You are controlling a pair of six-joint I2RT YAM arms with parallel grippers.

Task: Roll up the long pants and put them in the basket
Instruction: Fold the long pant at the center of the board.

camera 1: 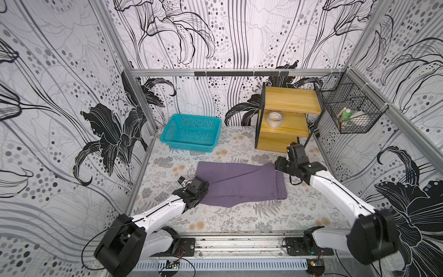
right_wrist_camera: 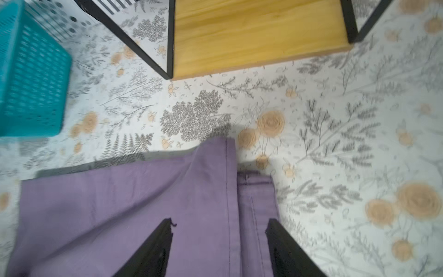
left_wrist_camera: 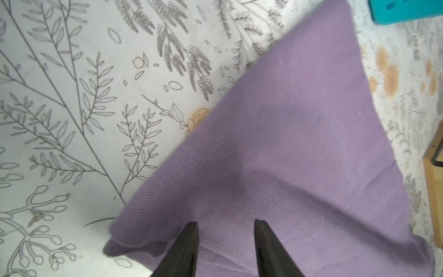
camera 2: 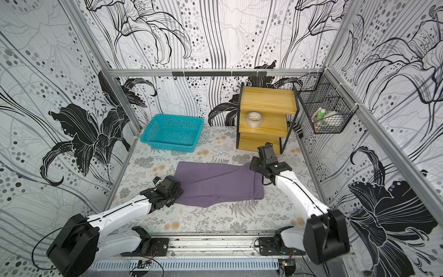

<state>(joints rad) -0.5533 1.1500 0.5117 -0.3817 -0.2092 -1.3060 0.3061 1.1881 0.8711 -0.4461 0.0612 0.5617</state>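
The long pants (camera 1: 242, 184) (camera 2: 215, 187) lie folded flat on the flowered table, a dusky purple slab in both top views. My left gripper (left_wrist_camera: 226, 223) hovers over the pants' left end (left_wrist_camera: 287, 144). It is open, fingers apart with only fabric beneath them. In a top view the left gripper (camera 1: 203, 188) sits at the cloth's near-left corner. My right gripper (right_wrist_camera: 219, 220) is open above the stitched hems (right_wrist_camera: 254, 203) at the right end. In a top view the right gripper (camera 1: 280, 165) is at the far-right corner.
A teal basket (camera 1: 191, 134) stands at the back left. At the back right, close behind the right arm, is a wooden shelf (camera 1: 290, 100) holding a tape roll (camera 1: 275, 119). A wire basket (camera 1: 350, 108) hangs on the right wall.
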